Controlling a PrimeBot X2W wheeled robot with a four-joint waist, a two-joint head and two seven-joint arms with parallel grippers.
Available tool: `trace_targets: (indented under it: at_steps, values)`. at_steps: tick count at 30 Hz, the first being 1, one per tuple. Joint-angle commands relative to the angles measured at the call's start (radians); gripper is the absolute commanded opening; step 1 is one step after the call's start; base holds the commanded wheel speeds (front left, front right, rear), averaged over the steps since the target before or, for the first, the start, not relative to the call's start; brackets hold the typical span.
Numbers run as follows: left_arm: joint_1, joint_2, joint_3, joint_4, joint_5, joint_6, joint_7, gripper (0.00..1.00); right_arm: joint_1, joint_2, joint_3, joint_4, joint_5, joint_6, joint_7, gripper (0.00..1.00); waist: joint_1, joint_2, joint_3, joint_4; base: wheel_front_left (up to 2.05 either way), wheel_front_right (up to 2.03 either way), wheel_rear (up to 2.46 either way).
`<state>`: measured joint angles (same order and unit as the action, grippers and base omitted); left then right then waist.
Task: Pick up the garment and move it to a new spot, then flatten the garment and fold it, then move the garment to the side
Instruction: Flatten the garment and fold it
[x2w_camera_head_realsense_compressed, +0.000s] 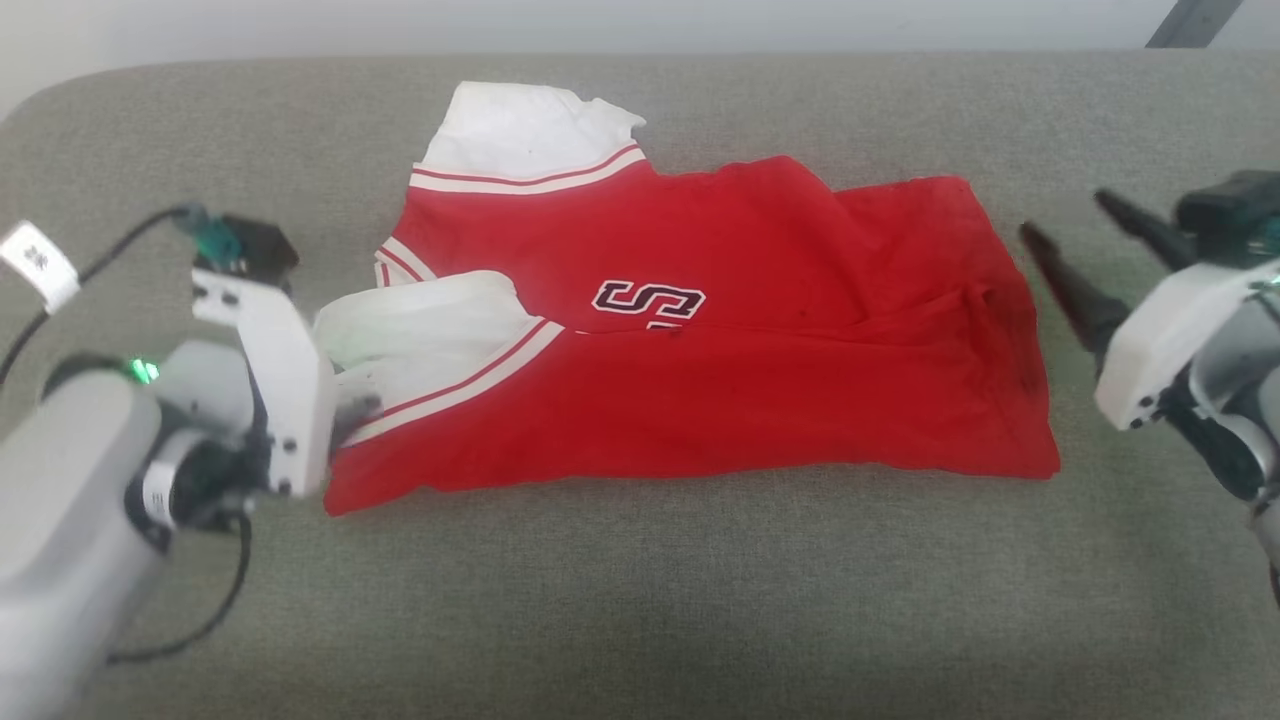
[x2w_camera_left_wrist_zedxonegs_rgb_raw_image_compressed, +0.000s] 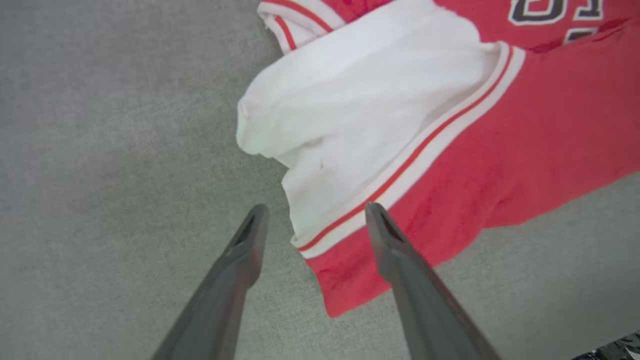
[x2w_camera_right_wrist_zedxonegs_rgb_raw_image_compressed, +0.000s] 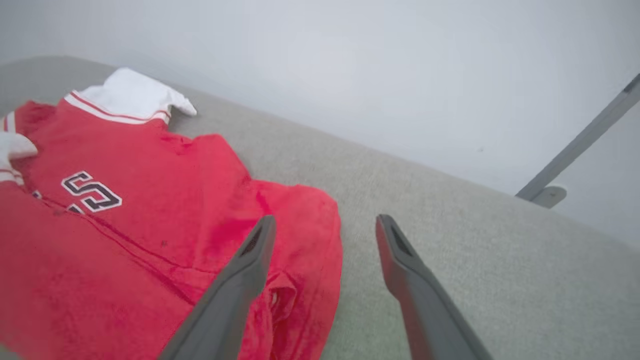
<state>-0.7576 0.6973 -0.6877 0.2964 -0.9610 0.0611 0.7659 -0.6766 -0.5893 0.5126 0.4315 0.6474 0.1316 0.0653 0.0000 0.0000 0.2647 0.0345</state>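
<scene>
The garment (x2w_camera_head_realsense_compressed: 700, 390) lies folded lengthwise on the grey padded table (x2w_camera_head_realsense_compressed: 640, 600). It is red with a black-and-white letter on top. One white sleeve (x2w_camera_head_realsense_compressed: 520, 130) sticks out at the back, and another (x2w_camera_head_realsense_compressed: 420, 330) is tucked over at its left end. My left gripper (x2w_camera_head_realsense_compressed: 345, 410) is at that left end. It stands open (x2w_camera_left_wrist_zedxonegs_rgb_raw_image_compressed: 315, 209), its fingers straddling the striped trim (x2w_camera_left_wrist_zedxonegs_rgb_raw_image_compressed: 400, 165) without gripping it. My right gripper (x2w_camera_head_realsense_compressed: 1067, 215) hovers open just off the garment's right edge. In the right wrist view its fingers (x2w_camera_right_wrist_zedxonegs_rgb_raw_image_compressed: 325, 219) are spread over the red hem (x2w_camera_right_wrist_zedxonegs_rgb_raw_image_compressed: 310, 250).
The table's rounded back-left corner (x2w_camera_head_realsense_compressed: 60, 90) and far edge meet a pale wall (x2w_camera_right_wrist_zedxonegs_rgb_raw_image_compressed: 350, 60). A grey metal strut (x2w_camera_right_wrist_zedxonegs_rgb_raw_image_compressed: 580, 145) leans at the back right. A black cable (x2w_camera_head_realsense_compressed: 215, 610) loops from my left wrist over the table's front left.
</scene>
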Motion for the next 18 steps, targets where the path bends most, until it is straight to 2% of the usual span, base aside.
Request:
trace_targets:
  at_steps: [1,6,10,14,18]
  values:
    - [0.031,0.010,0.003,-0.035,-0.011,0.020,0.011,1.00,0.023,0.008,-0.032,-0.010,-0.023,-0.002,-0.030,1.00,0.0000,0.0000,0.001,-0.002,0.00,0.00,0.00]
    - [0.119,0.069,0.009,-0.181,-0.019,0.099,0.031,1.00,0.103,0.051,-0.190,-0.096,-0.139,-0.002,-0.126,1.00,0.0000,0.0000,0.011,-0.010,0.00,0.00,0.00]
    - [0.163,0.091,0.021,-0.222,-0.027,0.135,0.019,1.00,0.172,0.106,-0.310,-0.187,-0.208,-0.002,-0.164,1.00,0.0000,0.0000,0.024,-0.023,0.00,0.00,0.00]
    - [0.190,0.093,0.032,-0.197,-0.040,0.148,-0.001,1.00,0.245,0.169,-0.409,-0.279,-0.266,-0.002,-0.168,1.00,0.0000,0.0000,0.037,-0.037,0.00,0.00,0.00]
    - [0.207,0.079,0.031,-0.141,-0.048,0.140,-0.017,1.00,0.320,0.222,-0.471,-0.349,-0.304,-0.002,-0.138,1.00,0.0000,0.0000,0.050,-0.048,0.00,0.00,0.00]
